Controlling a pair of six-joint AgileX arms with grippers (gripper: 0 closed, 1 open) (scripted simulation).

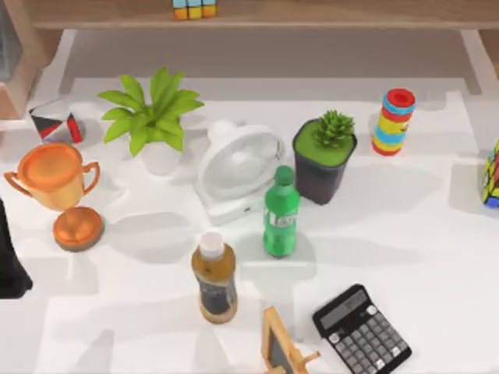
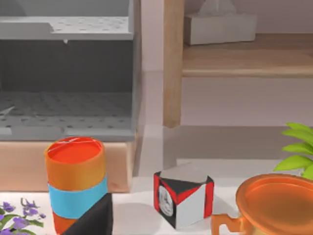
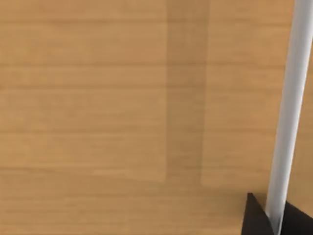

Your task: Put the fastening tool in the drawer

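A glossy orange trophy [image 1: 56,181] and shiny green plastic bottle [image 1: 281,213] stand on the smooth matt white worktop [image 1: 421,226] beneath a wood-grain shelf [image 1: 312,14].

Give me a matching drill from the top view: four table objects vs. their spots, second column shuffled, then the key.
Things:
1. calculator
2. trophy
3. green bottle
4. ring stack

Places:
A. far right part of the table, beyond the dark potted succulent
B. near edge, right of centre
C. left side, near the leafy plant
D. centre, just in front of the white fan

Pairs: 1-B, 2-C, 3-D, 4-A
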